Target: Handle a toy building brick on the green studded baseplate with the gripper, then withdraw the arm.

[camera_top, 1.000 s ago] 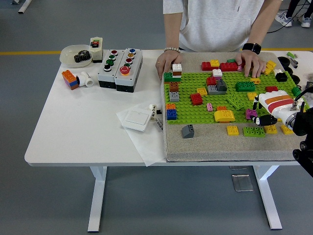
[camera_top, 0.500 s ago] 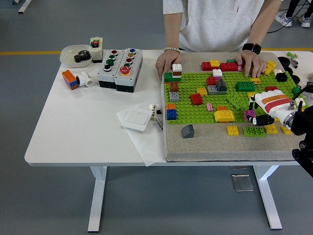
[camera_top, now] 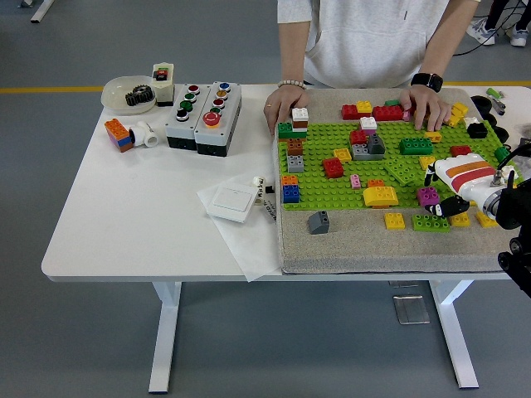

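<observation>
The green studded baseplate point(camera_top: 332, 186) lies on a beige mat point(camera_top: 365, 245) and carries several bricks. A magenta brick point(camera_top: 428, 196) sits at the plate's front right edge. My right hand point(camera_top: 441, 191), white with red and orange stripes, hovers just right of that brick. Its black fingertips point(camera_top: 451, 206) are spread beside the brick and hold nothing. A person's two hands point(camera_top: 282, 104) rest on the mat's far edge, pressing it down. My left arm is out of view.
A yellow curved brick point(camera_top: 381, 196), a green brick point(camera_top: 431, 222), a yellow brick point(camera_top: 395, 220) and a grey slope point(camera_top: 319, 221) lie near the plate's front. A button box point(camera_top: 203, 116), a bowl point(camera_top: 129, 93) and a white switch point(camera_top: 231, 201) stand to the left.
My right hand moved left toward the magenta brick, then drew back slightly to the right; the brick now shows in full. The person's hands have stayed put.
</observation>
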Robot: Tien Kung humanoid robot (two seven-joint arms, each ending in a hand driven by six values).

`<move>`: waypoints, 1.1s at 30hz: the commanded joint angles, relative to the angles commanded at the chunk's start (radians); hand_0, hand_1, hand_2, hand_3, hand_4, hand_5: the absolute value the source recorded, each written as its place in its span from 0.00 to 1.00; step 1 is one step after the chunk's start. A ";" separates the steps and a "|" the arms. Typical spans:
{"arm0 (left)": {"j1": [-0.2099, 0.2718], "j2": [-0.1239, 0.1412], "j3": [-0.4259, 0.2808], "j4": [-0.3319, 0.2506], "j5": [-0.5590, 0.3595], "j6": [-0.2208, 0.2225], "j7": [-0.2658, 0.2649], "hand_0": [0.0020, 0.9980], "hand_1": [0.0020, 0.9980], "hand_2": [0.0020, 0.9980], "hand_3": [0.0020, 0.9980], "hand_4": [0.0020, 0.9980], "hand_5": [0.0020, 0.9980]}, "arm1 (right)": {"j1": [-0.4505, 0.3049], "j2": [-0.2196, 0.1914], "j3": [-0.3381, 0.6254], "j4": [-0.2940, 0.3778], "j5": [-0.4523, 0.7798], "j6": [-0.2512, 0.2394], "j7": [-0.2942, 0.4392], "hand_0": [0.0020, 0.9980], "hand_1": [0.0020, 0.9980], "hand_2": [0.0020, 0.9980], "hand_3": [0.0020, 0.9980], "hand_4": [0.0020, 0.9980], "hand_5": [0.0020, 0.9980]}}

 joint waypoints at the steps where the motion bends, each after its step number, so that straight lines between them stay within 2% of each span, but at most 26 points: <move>1: 0.000 0.000 -0.001 0.000 0.001 0.000 0.001 0.79 0.80 0.78 0.62 0.65 0.65 | -0.001 -0.003 0.006 0.005 -0.002 -0.003 0.000 0.46 0.55 0.62 0.58 0.86 0.33; 11: -0.002 0.000 -0.001 0.000 0.002 0.001 0.001 0.80 0.80 0.78 0.62 0.65 0.65 | 0.010 -0.008 -0.005 -0.002 -0.002 -0.003 0.004 0.46 0.55 0.62 0.59 0.86 0.33; 33: -0.008 -0.001 0.006 -0.003 -0.007 0.002 -0.003 0.80 0.80 0.78 0.62 0.65 0.65 | 0.057 0.029 -0.059 -0.092 0.019 0.008 0.013 0.45 0.54 0.61 0.57 0.85 0.34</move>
